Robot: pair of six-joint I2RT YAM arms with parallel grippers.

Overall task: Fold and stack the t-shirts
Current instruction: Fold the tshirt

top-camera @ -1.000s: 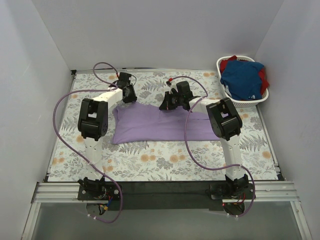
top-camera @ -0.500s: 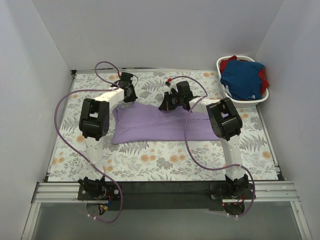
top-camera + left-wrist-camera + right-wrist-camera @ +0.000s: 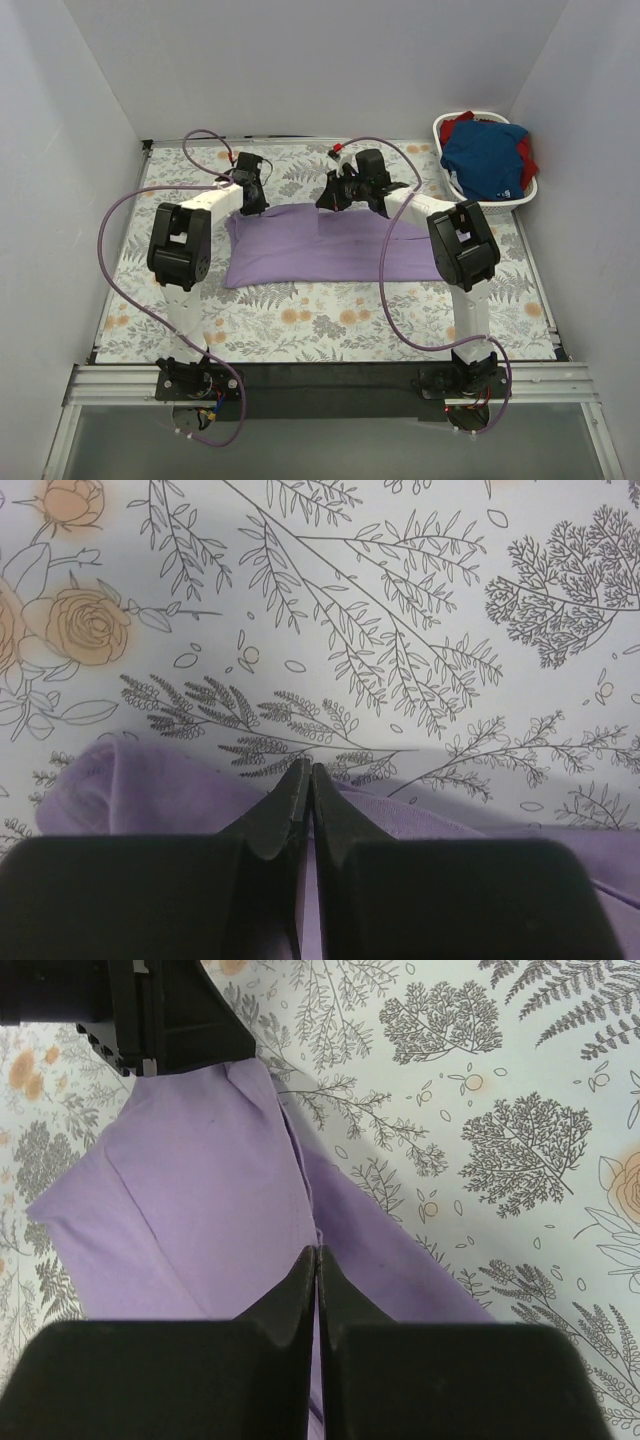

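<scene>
Three t-shirts: one lavender t-shirt [image 3: 320,250] spread at the middle of the floral table [image 3: 330,310]; one blue t-shirt [image 3: 485,160] and one red t-shirt [image 3: 527,160] heaped in one white basket [image 3: 500,208] at 2 o'clock; two grippers, left gripper [image 3: 305,772] and right gripper [image 3: 316,1252], each pinched tight on the lavender cloth's 12 o'clock edge.

The left end effector [image 3: 303,770] has closed its fingers on the far edge of the lavender t-shirt [image 3: 300,250]. The right end effector [image 3: 315,1252] has risen higher above the desk [image 3: 330,312], and both elbows have swung outward.
</scene>
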